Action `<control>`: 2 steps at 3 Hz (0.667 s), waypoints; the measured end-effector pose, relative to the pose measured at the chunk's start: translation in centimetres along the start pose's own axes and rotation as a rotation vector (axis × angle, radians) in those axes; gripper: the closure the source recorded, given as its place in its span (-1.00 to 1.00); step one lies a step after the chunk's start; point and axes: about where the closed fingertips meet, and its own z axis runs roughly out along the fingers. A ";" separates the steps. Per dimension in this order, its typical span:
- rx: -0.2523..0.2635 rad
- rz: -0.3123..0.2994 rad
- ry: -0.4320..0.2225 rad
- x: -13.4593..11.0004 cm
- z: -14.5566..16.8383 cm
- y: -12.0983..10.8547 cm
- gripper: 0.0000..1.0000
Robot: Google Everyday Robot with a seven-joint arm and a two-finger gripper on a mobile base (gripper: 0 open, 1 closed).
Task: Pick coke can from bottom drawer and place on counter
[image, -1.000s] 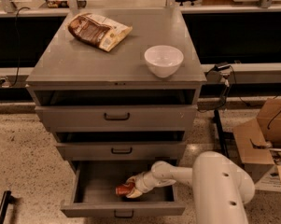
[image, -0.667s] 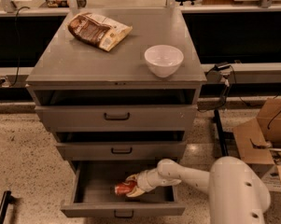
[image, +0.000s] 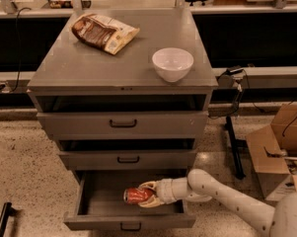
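The bottom drawer (image: 130, 222) of the grey cabinet is pulled open. Above it the red coke can (image: 136, 196) is held on its side, metallic end facing left. My gripper (image: 146, 195) reaches over the drawer from the right, with its cream fingers (image: 149, 185) closed around the can's right part. The white arm (image: 222, 194) runs from the lower right corner. The counter (image: 89, 63) is the cabinet's flat grey top, well above the gripper.
A brown-and-cream snack bag (image: 103, 32) lies on the counter's back left. A white bowl (image: 172, 63) stands at its front right. The two upper drawers (image: 123, 124) are nearly shut. Cardboard boxes (image: 281, 147) and a black stand (image: 234, 147) sit on the speckled floor at right.
The arm has drawn back to the right and lower in view. The gripper stays around the can and has lifted it above the drawer.
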 end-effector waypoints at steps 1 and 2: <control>-0.031 -0.028 -0.063 -5.1 -4.6 1.7 1.00; -0.089 -0.062 -0.018 -10.5 -7.8 2.6 1.00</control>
